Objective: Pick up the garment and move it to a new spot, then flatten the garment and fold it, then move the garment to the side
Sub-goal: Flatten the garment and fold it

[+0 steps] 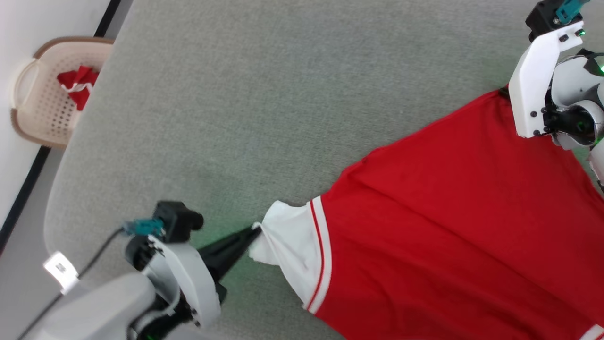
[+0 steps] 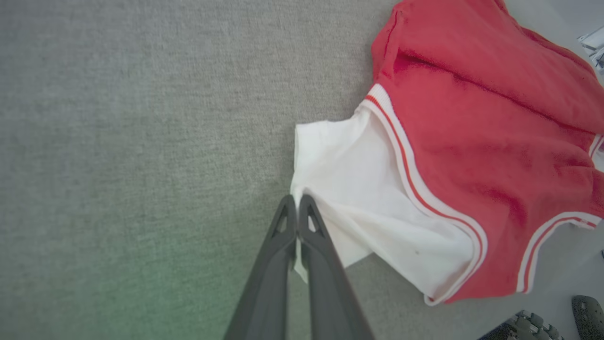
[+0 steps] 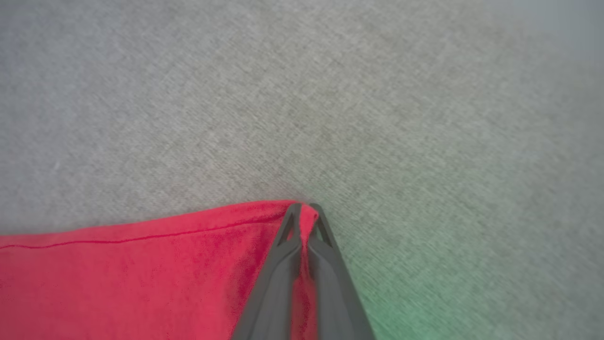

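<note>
Now, garment (image 1: 453,226): lies red and mostly flat over the right part of the table, reaching from the near edge of the head view up to the far right. There are soft wrinkles near the shoulder in the left wrist view.
sleeve (image 1: 290,245): white, joined to the red body by red-and-white striped trim. It stretches out to the left and its end is bunched.
left tool (image 2: 297,200): fingers pressed together on the sleeve's edge, with a sliver of white cloth caught between them.
right tool (image 3: 304,208): fingers closed on a red hemmed corner of the garment, low over the table.
table (image 1: 236,94): grey fabric surface with a rounded left corner.
basket (image 1: 28,113): beige and perforated, off the table's far left edge, well apart from the garment.
cloth (image 1: 78,85): red with white trim, crumpled inside the basket.
</note>
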